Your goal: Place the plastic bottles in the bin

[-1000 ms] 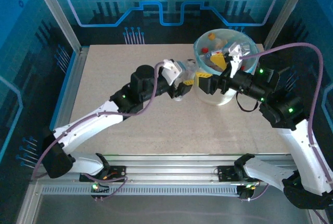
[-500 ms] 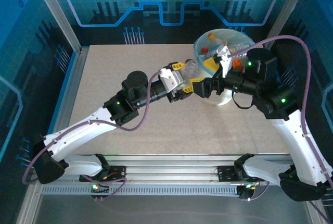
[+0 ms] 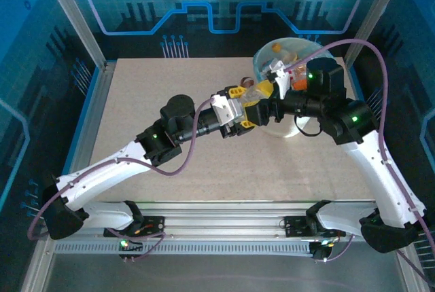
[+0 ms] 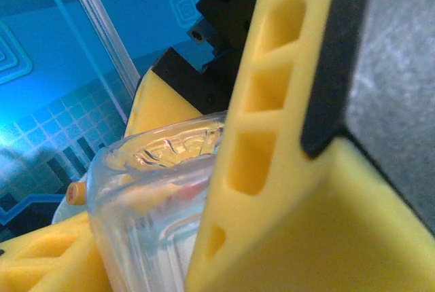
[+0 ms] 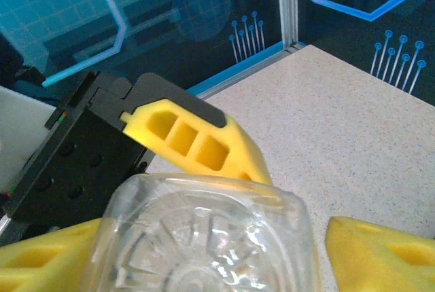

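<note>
A clear plastic bottle (image 3: 252,89) hangs in the air just left of the bin (image 3: 293,39), with my left gripper (image 3: 246,102) shut on it. In the left wrist view the bottle (image 4: 149,204) sits pressed between my yellow fingers (image 4: 272,170). My right gripper (image 3: 264,100) faces the left one, open, with its jaws on either side of the bottle's base (image 5: 204,238). A narrow gap shows between the base and the right finger (image 5: 380,251). The white bin with its light blue liner holds several bottles (image 3: 280,49).
The tan tabletop (image 3: 170,81) stretches left of and in front of the bin. Aluminium posts (image 3: 75,17) and blue panels wall in the back and sides. The right arm (image 3: 353,119) crosses in front of the bin's right side.
The left arm lifted the bottle it already held a little higher beside the bin. The right gripper left the bin's opening, moved left to the bottle's base, and its jaws narrowed.
</note>
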Controlling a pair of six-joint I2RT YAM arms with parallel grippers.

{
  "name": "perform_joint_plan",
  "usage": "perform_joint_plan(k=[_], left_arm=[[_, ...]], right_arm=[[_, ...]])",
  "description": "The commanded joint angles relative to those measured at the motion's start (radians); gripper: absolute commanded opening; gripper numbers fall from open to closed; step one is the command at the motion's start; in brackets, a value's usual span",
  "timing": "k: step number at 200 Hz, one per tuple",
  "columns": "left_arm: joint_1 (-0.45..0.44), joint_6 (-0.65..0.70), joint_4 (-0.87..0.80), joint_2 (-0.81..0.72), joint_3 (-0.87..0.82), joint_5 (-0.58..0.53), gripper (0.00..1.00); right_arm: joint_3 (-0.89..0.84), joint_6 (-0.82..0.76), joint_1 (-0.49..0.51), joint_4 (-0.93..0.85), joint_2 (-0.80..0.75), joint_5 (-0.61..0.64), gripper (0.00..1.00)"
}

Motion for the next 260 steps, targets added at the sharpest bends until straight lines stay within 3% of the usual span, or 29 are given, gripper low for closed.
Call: perform_joint_plan(k=[1, 41, 65, 73, 100, 149, 213, 260], left_arm=[[-0.005, 0.026, 0.039, -0.032, 0.013, 0.006, 0.67], [-0.005, 0.000, 0.068, -0.021, 0.011, -0.055, 0.70], [-0.005, -0.034, 0.104, -0.005, 0.004, -0.127, 0.79], [-0.005, -0.046, 0.118, 0.001, 0.006, -0.141, 0.86], [-0.005, -0.087, 0.146, 0.023, 0.017, -0.136, 0.99], [-0.005, -0.142, 0.206, 0.002, 0.015, -0.100, 0.99], [-0.005, -0.155, 0.249, -0.047, -0.032, -0.051, 0.99], [-0.004, -0.163, 0.235, -0.063, -0.037, -0.163, 0.99]], right_arm=[[0.039, -0.005, -0.009, -0.035, 0.009, -0.027, 0.73], [0.069, 0.018, -0.014, -0.030, 0.026, 0.046, 0.60], [0.119, 0.016, -0.019, -0.050, 0.032, 0.124, 0.55], [0.136, 0.016, -0.024, -0.055, 0.033, 0.151, 0.54], [0.172, 0.024, -0.050, -0.042, 0.021, 0.213, 0.50], [0.270, -0.008, -0.113, -0.047, -0.001, 0.317, 0.47], [0.322, -0.144, -0.153, -0.079, -0.027, 0.705, 0.43], [0.279, -0.166, -0.178, -0.150, 0.042, 0.917, 0.43]])
